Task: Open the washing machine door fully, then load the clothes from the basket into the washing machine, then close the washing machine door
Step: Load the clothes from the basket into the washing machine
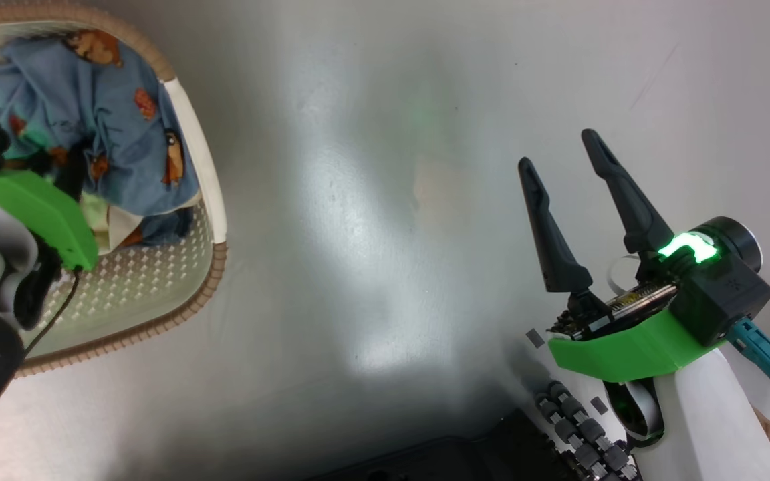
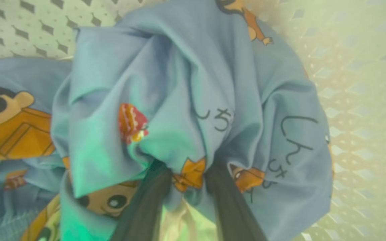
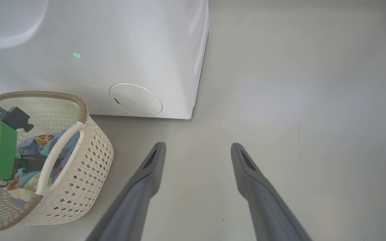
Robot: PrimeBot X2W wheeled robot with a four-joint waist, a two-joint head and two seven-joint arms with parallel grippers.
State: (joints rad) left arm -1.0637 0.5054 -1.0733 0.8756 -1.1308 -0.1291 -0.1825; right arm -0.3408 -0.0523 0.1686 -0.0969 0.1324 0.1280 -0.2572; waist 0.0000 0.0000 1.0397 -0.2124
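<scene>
Your left gripper [image 2: 188,170] is down in the basket [image 2: 364,100], its 2 dark fingers [image 2: 146,201] sunk tip-first into the clothes [image 2: 179,83]. A fold of the light blue printed fabric is bunched between them, and whether they have clamped on it or only flank it you cannot tell from these views. A bit of cream cloth [image 2: 179,221] shows just under that fold, between the fingers. Around the blue heap you see the basket's perforated wall, and the heap lies against the side nearest its white handle [image 1: 201,153]. The basket stands on the grey floor [image 1: 371,200], just in front of the washing machine [image 3: 112,50] and to the left of the machine's round white cap [image 3: 136,99] in the right wrist view. Your right gripper [image 1: 557,148] hangs well apart from the basket, over bare floor, with its 2 fingers spread wide and nothing between them.
</scene>
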